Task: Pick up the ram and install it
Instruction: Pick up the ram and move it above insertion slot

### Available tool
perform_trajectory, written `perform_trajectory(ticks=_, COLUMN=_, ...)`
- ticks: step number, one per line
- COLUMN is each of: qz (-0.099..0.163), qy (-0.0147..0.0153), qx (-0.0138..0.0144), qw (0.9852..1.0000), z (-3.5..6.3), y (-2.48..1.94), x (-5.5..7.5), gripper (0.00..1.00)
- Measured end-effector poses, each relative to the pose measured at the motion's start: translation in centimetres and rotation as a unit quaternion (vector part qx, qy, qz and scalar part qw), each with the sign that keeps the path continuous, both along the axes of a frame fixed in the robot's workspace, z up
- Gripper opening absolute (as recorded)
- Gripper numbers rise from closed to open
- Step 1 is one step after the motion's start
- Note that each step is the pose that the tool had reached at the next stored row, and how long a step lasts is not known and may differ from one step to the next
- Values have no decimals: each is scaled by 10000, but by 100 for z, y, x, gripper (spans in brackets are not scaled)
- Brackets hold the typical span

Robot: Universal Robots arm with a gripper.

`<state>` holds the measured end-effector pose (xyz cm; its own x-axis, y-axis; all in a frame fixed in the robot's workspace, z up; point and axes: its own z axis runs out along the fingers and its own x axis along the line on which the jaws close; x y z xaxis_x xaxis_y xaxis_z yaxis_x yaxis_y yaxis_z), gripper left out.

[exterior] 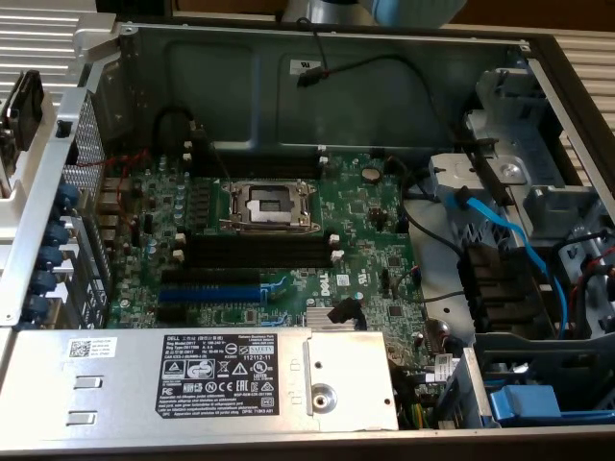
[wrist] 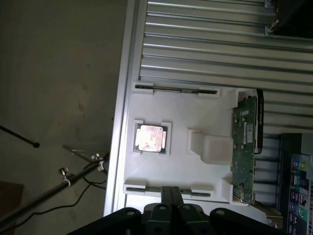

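On my gripper [wrist: 171, 192] the jaws are clenched empty; the ram [wrist: 243, 152], standing in the white tray's [wrist: 181, 164] slotted holders, looks light, stiff and fragile, so I would pinch its flat faces mid-length.

Black gripper [wrist: 171, 190] with rounded hinged links; arm [exterior: 408, 10] bears a pale-blue cap.

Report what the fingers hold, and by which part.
Nothing, it seems: the gripper has its fingers shut together with nothing between them, by the ram resting in the white tray's slot.

Green motherboard [exterior: 370, 226] (blue slot [exterior: 208, 291])
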<state>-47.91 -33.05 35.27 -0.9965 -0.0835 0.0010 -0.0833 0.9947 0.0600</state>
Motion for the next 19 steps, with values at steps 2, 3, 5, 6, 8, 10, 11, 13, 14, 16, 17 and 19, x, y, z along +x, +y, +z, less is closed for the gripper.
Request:
perform_trajectory(ticks=2, qz=0, qy=0, qx=0, qw=10000, z=0, y=0, x=0, gripper=10)
perform_trajectory(ticks=3, qz=0, qy=0, qx=0, qw=10000, z=0, y=0, x=0, gripper=10)
perform_trajectory(ticks=5, qz=0, qy=0, qx=0, qw=10000, z=0, y=0, x=0, gripper=10)
perform_trajectory(ticks=6, qz=0, qy=0, qx=0, qw=10000, z=0, y=0, x=0, gripper=10)
perform_trajectory(ticks=8, qz=0, qy=0, qx=0, qw=10000, z=0, y=0, x=0, gripper=10)
perform_trajectory(ticks=10, qz=13, qy=0, qx=-2, qw=10000, z=0, y=1, x=-1, gripper=10)
perform_trajectory(ticks=11, qz=80, qy=-1, qx=-1, qw=10000, z=-1, y=2, x=-2, gripper=10)
perform_trajectory(ticks=13, qz=265, qy=0, qx=-2, qw=9996, z=-1, y=2, x=-2, gripper=10)
perform_trajectory(ticks=14, qz=355, qy=0, qx=-1, qw=9994, z=0, y=2, x=-2, gripper=10)
perform_trajectory(ticks=16, qz=534, qy=-1, qx=-1, qw=9986, z=-1, y=3, x=-2, gripper=10)
perform_trajectory(ticks=17, qz=623, qy=0, qx=-2, qw=9981, z=0, y=3, x=-2, gripper=10)
perform_trajectory(ticks=19, qz=809, qy=0, qx=-2, qw=9967, z=0, y=2, x=-2, gripper=10)
